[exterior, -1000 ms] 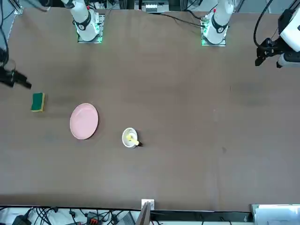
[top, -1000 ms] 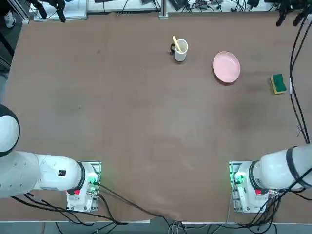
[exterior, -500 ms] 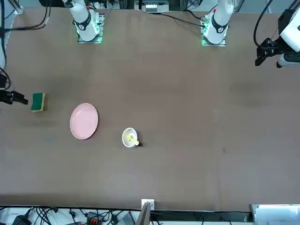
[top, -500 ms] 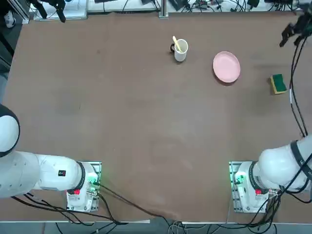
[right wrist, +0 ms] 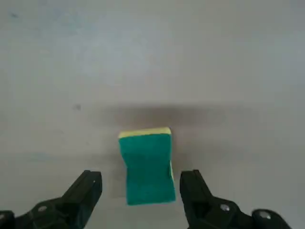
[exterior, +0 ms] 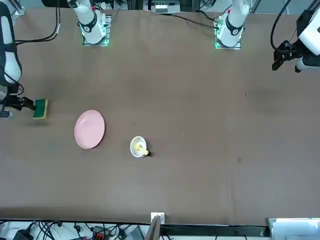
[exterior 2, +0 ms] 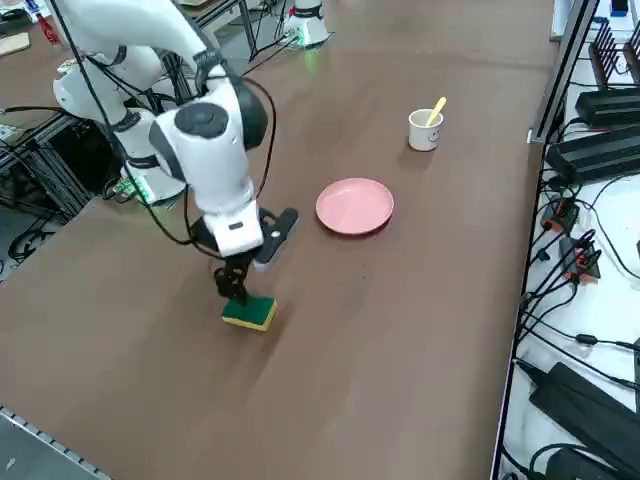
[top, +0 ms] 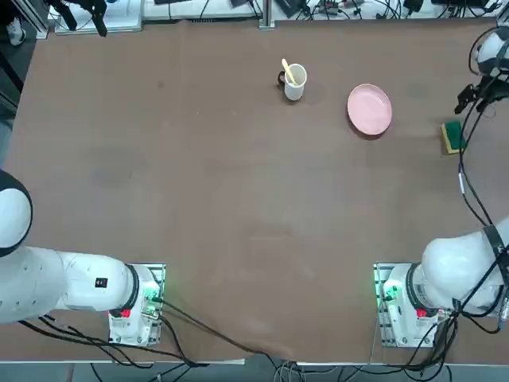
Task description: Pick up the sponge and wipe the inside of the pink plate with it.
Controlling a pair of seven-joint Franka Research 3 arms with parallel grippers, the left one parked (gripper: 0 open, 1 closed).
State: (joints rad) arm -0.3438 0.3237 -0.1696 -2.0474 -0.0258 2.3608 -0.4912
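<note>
1. Clock read from overhead, 12 at the far edge. Nearest you: 1 sponge (right wrist: 148,169), between 2 and 3 o'clock, on the table (top: 254,199), green layer up, yellow below.
2. 1 pink plate (top: 370,110), near 2 o'clock, its inside facing up.
3. 1 right gripper (right wrist: 141,175), between 2 and 3 o'clock, over the sponge; 2 jaws spread, one to each side of it. They do not touch it.
4. 1 white mug (top: 294,82), between 12 and 1 o'clock; 1 yellow stick (top: 288,70) leans in it.
</note>
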